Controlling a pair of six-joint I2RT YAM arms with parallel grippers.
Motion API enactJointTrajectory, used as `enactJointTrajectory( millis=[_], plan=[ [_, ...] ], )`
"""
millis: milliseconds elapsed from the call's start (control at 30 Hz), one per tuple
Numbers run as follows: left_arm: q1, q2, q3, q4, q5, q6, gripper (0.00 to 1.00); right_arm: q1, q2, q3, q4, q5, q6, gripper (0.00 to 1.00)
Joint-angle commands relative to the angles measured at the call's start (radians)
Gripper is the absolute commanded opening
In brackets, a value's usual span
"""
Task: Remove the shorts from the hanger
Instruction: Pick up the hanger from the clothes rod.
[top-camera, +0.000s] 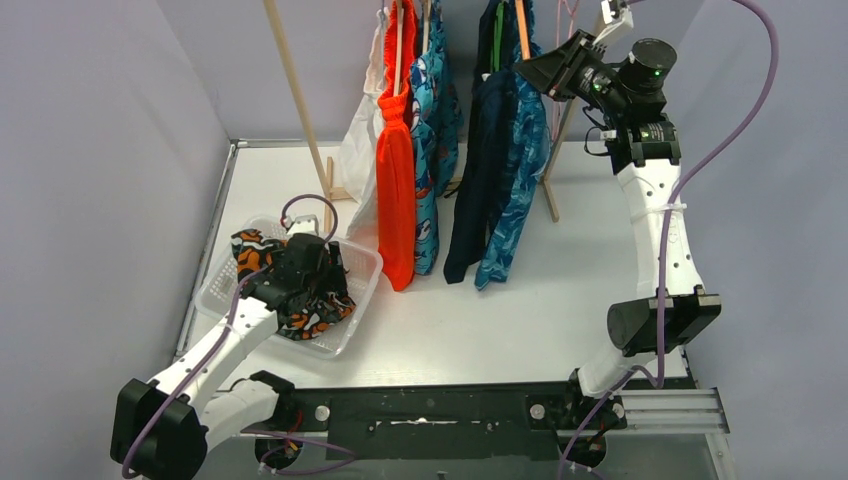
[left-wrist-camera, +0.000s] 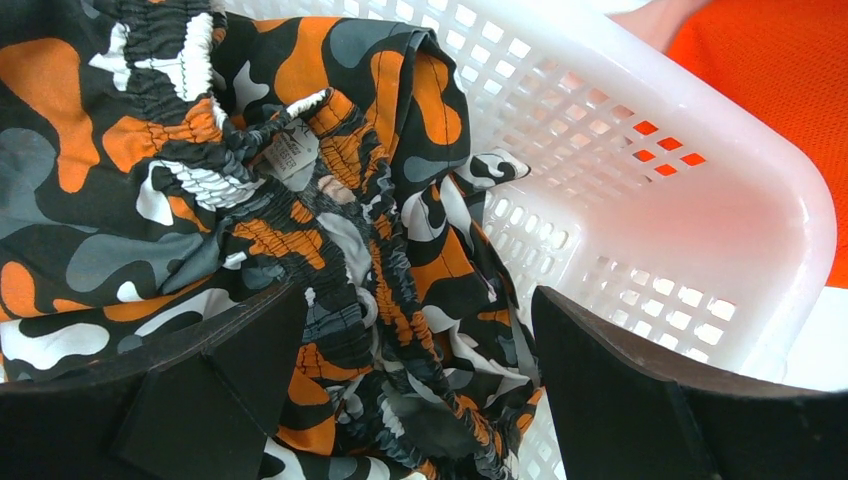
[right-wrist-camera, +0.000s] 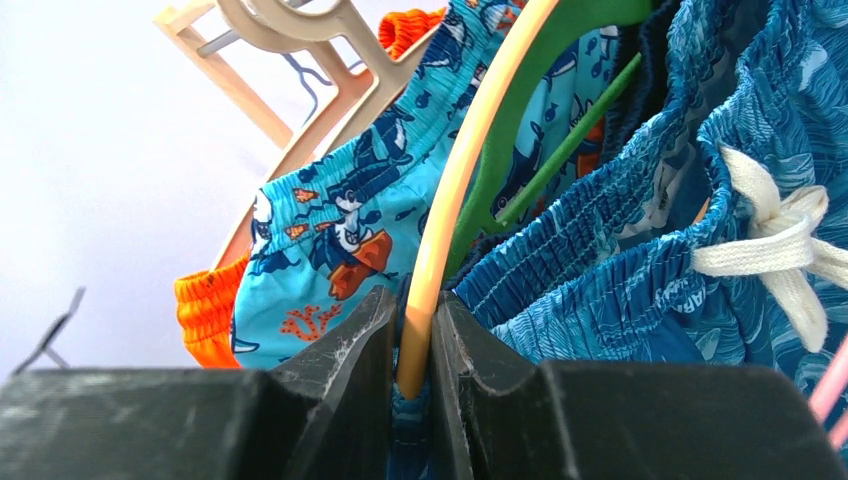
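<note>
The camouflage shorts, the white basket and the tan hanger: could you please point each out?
camouflage shorts (left-wrist-camera: 300, 230), left wrist view, bunched fabric near the middle.
white basket (left-wrist-camera: 640, 230), left wrist view, bare side wall.
tan hanger (right-wrist-camera: 443, 210), right wrist view, curved arm, midway up.

A white perforated basket (top-camera: 362, 280) sits on the white table (top-camera: 560, 290) near a wooden rack (top-camera: 298, 95).

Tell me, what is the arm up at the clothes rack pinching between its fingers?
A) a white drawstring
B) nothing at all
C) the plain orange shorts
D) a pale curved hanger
D: in the right wrist view the right gripper is shut on the pale hanger, with the blue patterned shorts beside it.
</note>
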Motion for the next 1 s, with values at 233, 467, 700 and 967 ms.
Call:
enactJointTrajectory(
  millis=[233,467,700,967],
  plan=[
    [0.000,-0.029,0.065,0.006,-0.013,0.002,0.84,-0.004,-0.059,0.027,0.282,-0.048,0.002,0.00],
    [0.000,-0.100,0.049,0.023,-0.030,-0.001,0.84,-0.004,-0.184,-0.151,0.234,0.089,-0.050,0.00],
    [0.000,-0.150,0.046,0.023,-0.058,-0.005,0.84,-0.004,-0.296,-0.297,0.218,0.089,-0.074,0.00],
    [0.001,-0.183,0.035,0.032,-0.073,-0.010,0.84,-0.002,-0.447,-0.478,0.203,0.081,-0.068,0.00]
  ],
)
